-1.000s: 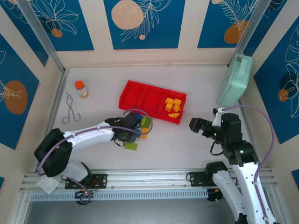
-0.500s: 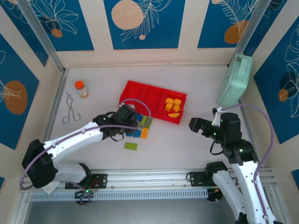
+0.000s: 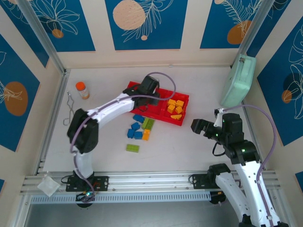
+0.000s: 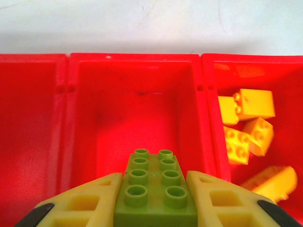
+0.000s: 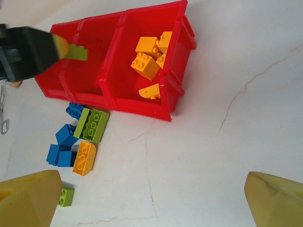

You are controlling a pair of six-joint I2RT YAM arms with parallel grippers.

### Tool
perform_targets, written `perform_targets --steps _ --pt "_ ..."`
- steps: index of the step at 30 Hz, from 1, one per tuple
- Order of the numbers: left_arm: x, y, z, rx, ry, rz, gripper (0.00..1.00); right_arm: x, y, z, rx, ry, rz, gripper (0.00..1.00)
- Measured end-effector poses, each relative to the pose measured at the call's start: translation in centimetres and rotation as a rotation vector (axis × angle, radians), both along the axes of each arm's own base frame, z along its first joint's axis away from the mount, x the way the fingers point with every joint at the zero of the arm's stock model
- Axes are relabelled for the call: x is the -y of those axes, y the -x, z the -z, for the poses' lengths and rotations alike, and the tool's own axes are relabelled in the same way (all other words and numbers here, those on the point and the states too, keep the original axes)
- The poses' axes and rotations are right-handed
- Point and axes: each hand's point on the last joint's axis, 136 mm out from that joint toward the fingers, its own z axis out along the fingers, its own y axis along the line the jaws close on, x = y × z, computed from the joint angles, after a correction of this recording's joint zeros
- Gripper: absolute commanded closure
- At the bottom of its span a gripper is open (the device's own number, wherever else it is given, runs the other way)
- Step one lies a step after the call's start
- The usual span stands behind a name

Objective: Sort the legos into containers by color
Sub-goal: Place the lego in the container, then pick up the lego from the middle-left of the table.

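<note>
The left claw [image 4: 155, 196] was closed on a lime brick [image 4: 154, 182], its yellow fingers [image 4: 90, 201] pressed against the brick's left and right sides, studs facing up. It hung over the red tray [image 4: 204, 118]. In the wrist view the brick sat above the near part of the middle compartment. From above, the left arm reached far across the counter [image 3: 189, 146], with the claw [image 3: 150, 90] over the tray [image 3: 129, 94]. The right wrist camera caught the same claw [image 5: 59, 46] with the brick [image 5: 77, 52] poking out of it, above the tray [image 5: 142, 111].

The right compartment held several yellow bricks [image 4: 248, 124] in a loose heap [image 3: 175, 108].

Just near of the tray lay a cluster on the counter — blue bricks [image 3: 135, 130], green bricks [image 3: 148, 124] side by side and an orange brick [image 3: 146, 135], touching or nearly so. A lone green brick [image 3: 132, 148] lay apart, nearer.

The right claw [image 3: 199, 126] sat off to the right, well apart from the tray, spread wide and holding nothing — its own camera showed the claw [image 5: 154, 189] with one fingertip at each bottom corner and bare counter between.

At the far left stood a bottle [image 3: 82, 90] with tongs [image 3: 72, 109] just near of it. A mint case [image 3: 238, 81] leaned at the far right.
</note>
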Motion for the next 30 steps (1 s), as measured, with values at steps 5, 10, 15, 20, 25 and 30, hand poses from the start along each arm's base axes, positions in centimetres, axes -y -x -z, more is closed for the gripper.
perform_targets --steps 5,10,15,20,25,30 --pt "1.0 -2.0 4.1 -0.002 -0.07 0.004 0.56 -0.1 0.0 0.1 -0.005 0.001 -0.005 0.01" --pt "1.3 -3.2 4.6 0.029 -0.096 0.004 0.42 -0.1 -0.1 0.2 -0.01 0.002 -0.005 0.01" --pt "1.3 -4.0 3.5 0.064 -0.095 -0.006 0.16 -0.2 -0.2 0.5 -0.024 0.004 -0.007 0.01" --pt "-0.6 -2.7 3.3 0.062 -0.098 -0.04 0.01 -0.3 -0.1 0.5 -0.023 0.006 -0.013 0.01" --pt "-4.1 0.8 0.8 0.077 -0.092 -0.06 0.01 -0.3 -0.1 0.5 -0.023 0.008 -0.014 0.01" --pt "-7.4 4.8 -2.5 0.1 -0.047 -0.076 0.01 -0.2 -0.1 0.5 -0.023 0.012 -0.01 0.01"
